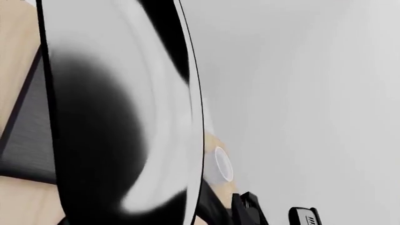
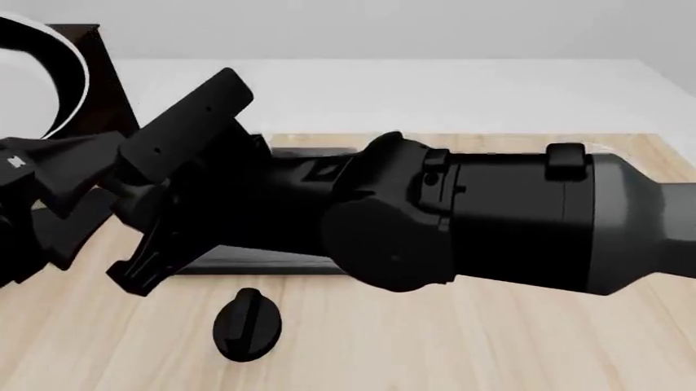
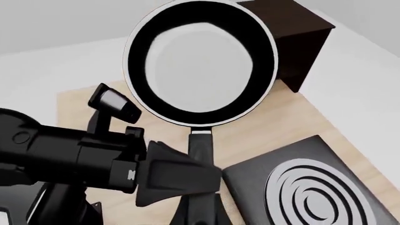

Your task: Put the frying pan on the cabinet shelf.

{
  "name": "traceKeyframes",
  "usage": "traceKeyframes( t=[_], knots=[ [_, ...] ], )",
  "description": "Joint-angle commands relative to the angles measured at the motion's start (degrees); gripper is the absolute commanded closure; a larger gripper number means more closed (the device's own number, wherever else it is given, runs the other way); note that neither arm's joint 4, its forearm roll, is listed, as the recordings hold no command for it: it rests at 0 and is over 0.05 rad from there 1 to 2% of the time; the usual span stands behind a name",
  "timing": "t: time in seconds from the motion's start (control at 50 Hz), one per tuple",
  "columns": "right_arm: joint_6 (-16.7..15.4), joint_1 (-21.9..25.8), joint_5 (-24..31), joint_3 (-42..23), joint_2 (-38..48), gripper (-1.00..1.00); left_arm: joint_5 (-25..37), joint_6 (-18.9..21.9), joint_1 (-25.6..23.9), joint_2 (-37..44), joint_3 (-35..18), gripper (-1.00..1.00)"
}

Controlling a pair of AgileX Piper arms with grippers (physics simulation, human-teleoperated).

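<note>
Right wrist: left gripper [image 3: 187, 176] clamps round glossy frying pan [image 3: 200, 63] (black handle).

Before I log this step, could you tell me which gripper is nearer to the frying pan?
Left. The left gripper is clamped on the handle of the frying pan, holding it up by the cabinet. The right arm reaches across the table, apart from the pan.

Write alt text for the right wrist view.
A frying pan, glossy pale inside, is held up by its handle in the left hand, in front of a dark brown cabinet. A black hob with concentric rings lies on the wooden table.
</note>
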Motion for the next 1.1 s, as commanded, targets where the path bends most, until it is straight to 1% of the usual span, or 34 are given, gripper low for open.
traceKeyframes(
  t=[0.02, 0.1, 0.14, 0.18, 0.2, 0.36, 0.78, 0.92, 0.94, 1.0, 1.04, 1.1],
  knots=[
    [0.2, 1.0, -1.1, -0.4, -1.2, 1.0, -1.4, 0.1, 0.2, 1.0, 1.0, -1.0],
    [0.2, 1.1, -1.4, -0.2, -1.3, 1.0, -1.8, 0.1, 0.2, 1.4, 1.4, -1.0],
    [0.2, 1.7, -1.5, 0.0, -1.2, 1.0, -0.7, 2.4, 0.1, 1.2, 0.4, -1.0],
    [0.0, 1.5, -1.7, 0.1, -1.2, 1.0, -0.8, 1.8, 0.3, 1.2, 0.8, -1.0],
    [0.0, 1.6, -1.7, 0.1, -1.1, 1.0, -1.1, 1.3, 0.4, 1.2, 1.1, 1.0],
    [-0.5, 1.7, -1.9, 0.5, -1.3, 1.0, -0.9, 1.1, 1.0, 1.0, 0.8, 1.0],
    [-0.6, 2.3, -2.0, 1.0, -1.3, 1.0, -0.3, 1.2, 1.6, 0.5, 0.0, 1.0],
    [-0.6, 1.6, -1.8, 1.4, -1.6, 1.0, -0.3, 1.3, 1.8, 0.4, -0.2, 1.0],
    [-0.8, 1.3, -1.7, 1.5, -1.7, -1.0, -0.3, 1.4, 1.8, 0.4, -0.3, 1.0],
    [-1.9, 0.9, -1.0, 1.3, -1.3, -1.0, -0.2, 1.5, 2.1, 0.3, -0.4, 1.0],
    [-1.7, 0.8, -0.8, 1.4, -1.4, -1.0, 0.1, 2.1, 2.3, 0.4, -0.7, 1.0],
    [-1.7, 0.8, -0.5, 1.7, -1.5, -1.0, 0.1, 1.9, 2.5, 0.4, -0.7, 1.0]
  ],
)
